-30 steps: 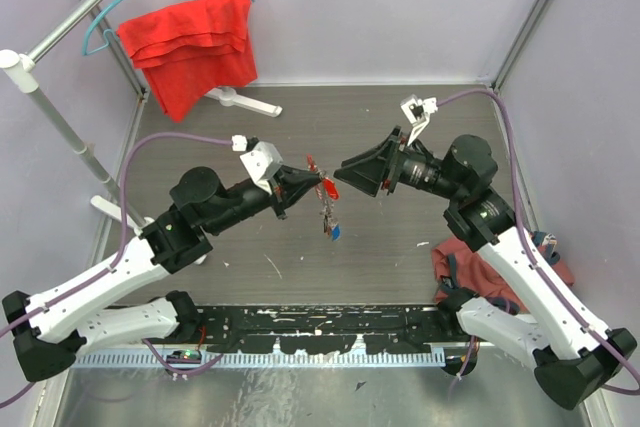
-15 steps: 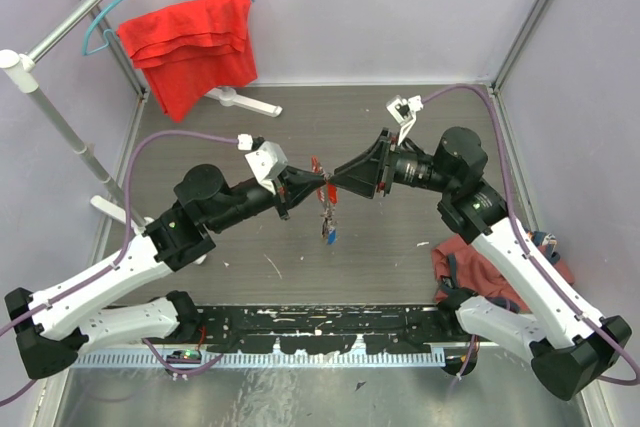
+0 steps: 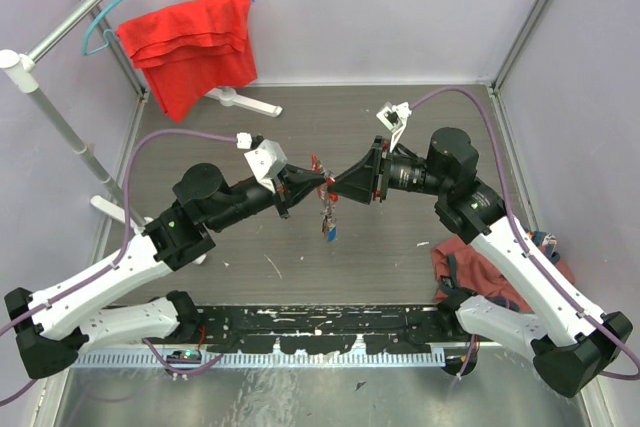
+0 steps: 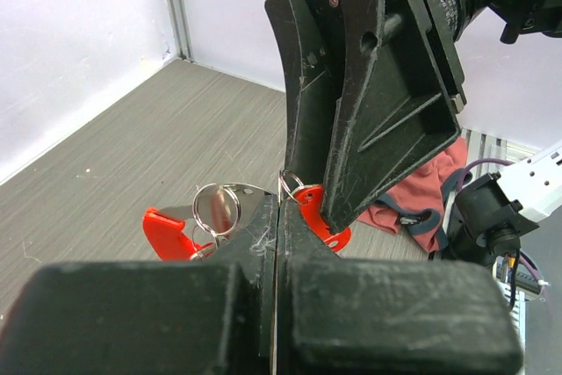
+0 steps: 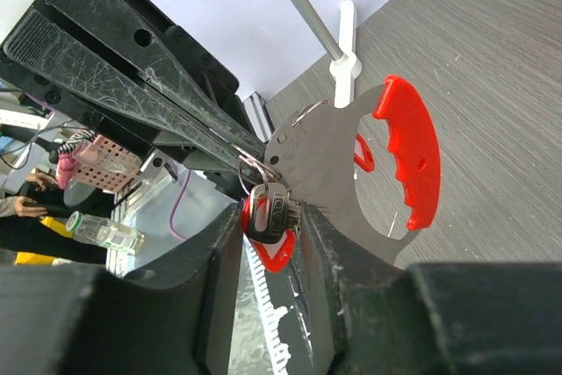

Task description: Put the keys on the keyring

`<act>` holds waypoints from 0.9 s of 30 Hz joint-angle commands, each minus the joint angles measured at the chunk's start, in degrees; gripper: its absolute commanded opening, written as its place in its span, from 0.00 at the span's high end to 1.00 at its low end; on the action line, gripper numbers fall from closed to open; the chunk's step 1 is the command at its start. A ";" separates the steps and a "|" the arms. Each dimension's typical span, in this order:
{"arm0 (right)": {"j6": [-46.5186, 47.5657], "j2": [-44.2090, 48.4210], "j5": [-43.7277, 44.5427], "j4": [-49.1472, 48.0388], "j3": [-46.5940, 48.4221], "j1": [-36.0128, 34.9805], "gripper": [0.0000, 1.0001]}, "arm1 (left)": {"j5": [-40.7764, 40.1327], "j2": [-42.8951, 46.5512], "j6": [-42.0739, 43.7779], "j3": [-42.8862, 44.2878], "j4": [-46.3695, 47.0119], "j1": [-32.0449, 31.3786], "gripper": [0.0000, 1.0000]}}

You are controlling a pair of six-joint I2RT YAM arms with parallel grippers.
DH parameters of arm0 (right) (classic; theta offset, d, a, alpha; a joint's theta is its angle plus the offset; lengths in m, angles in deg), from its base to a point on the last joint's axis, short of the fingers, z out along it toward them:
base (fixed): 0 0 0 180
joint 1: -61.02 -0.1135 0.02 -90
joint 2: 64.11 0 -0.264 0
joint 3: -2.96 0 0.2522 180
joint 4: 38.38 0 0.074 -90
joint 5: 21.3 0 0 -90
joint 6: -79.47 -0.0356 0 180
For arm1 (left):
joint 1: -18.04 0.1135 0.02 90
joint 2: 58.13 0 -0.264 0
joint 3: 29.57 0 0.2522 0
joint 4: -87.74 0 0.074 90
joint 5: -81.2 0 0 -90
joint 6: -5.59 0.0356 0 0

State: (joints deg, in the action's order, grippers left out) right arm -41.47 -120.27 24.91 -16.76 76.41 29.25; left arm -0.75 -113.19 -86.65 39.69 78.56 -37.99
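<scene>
My left gripper (image 3: 318,185) is shut on the wire keyring (image 4: 291,184) and holds it above the table's middle. From the ring hang a flat silver plate (image 5: 325,164) with a red grip (image 5: 413,164), a wider ring (image 4: 215,208), and the keys (image 3: 327,215) with a blue tag lowest. My right gripper (image 3: 337,187) meets the left tip to tip. In the right wrist view its fingers (image 5: 320,234) are still closing around a silver key with a red head (image 5: 268,212). The left gripper's own jaws (image 4: 279,217) stand pressed together.
A red cloth (image 3: 190,47) hangs on a teal hanger at the back left, beside a white rack pole (image 3: 50,107). A dark red garment (image 3: 455,262) lies by the right arm's base. A black strip (image 3: 330,322) runs along the near edge.
My right gripper has moved left to the left gripper's tip and its jaws have narrowed around the red-headed key. The left gripper has shifted only slightly.
</scene>
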 commanded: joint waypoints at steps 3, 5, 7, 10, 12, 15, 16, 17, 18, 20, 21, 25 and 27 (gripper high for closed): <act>2.14 1.24 1.55 -0.12 3.24 -0.31 0.69 | -0.05 0.41 -0.40 2.19 3.52 0.01 1.00; 2.51 1.36 1.73 0.37 3.63 -0.32 0.71 | -0.06 0.48 -0.35 2.15 3.51 0.01 1.00; 2.99 1.53 1.97 1.00 4.16 -0.29 0.73 | -0.03 0.44 -0.31 2.07 3.42 0.03 1.00; 3.79 1.66 2.60 2.24 4.86 -0.31 0.73 | -0.06 0.39 -0.31 2.06 3.33 -0.02 1.00; 4.44 1.67 2.72 2.98 5.51 -0.31 0.74 | 0.11 0.35 -0.31 2.06 3.33 0.00 1.00; 5.70 1.68 3.37 4.77 6.51 -0.31 0.74 | 0.25 0.26 -0.24 2.06 3.33 0.01 1.00; 6.10 1.72 3.55 5.39 6.89 -0.31 0.74 | 0.26 0.23 -0.27 2.06 3.33 -0.02 1.00; 6.62 1.60 3.74 6.05 7.19 -0.30 0.74 | 0.21 0.29 -0.28 2.06 3.33 -0.03 1.00; 7.02 1.54 3.98 6.68 7.45 -0.31 0.74 | 0.21 0.30 -0.28 2.06 3.33 -0.04 1.00; 7.86 1.45 4.34 7.97 7.95 -0.31 0.74 | 0.29 0.30 -0.30 2.06 3.32 0.01 1.00; 8.17 1.41 4.47 8.42 8.18 -0.31 0.74 | 0.29 0.31 -0.26 2.06 3.33 0.04 1.00; 9.40 1.24 5.02 9.93 8.90 -0.25 0.76 | 0.38 0.29 -0.31 2.22 3.33 0.04 1.00; 9.49 1.10 4.64 9.87 8.91 -0.30 0.72 | 0.30 0.26 -0.31 2.16 3.41 -0.01 1.00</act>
State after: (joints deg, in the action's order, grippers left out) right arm -33.93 -119.96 29.09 -6.84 82.64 29.25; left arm -0.73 -113.19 -86.62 39.69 78.54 -37.99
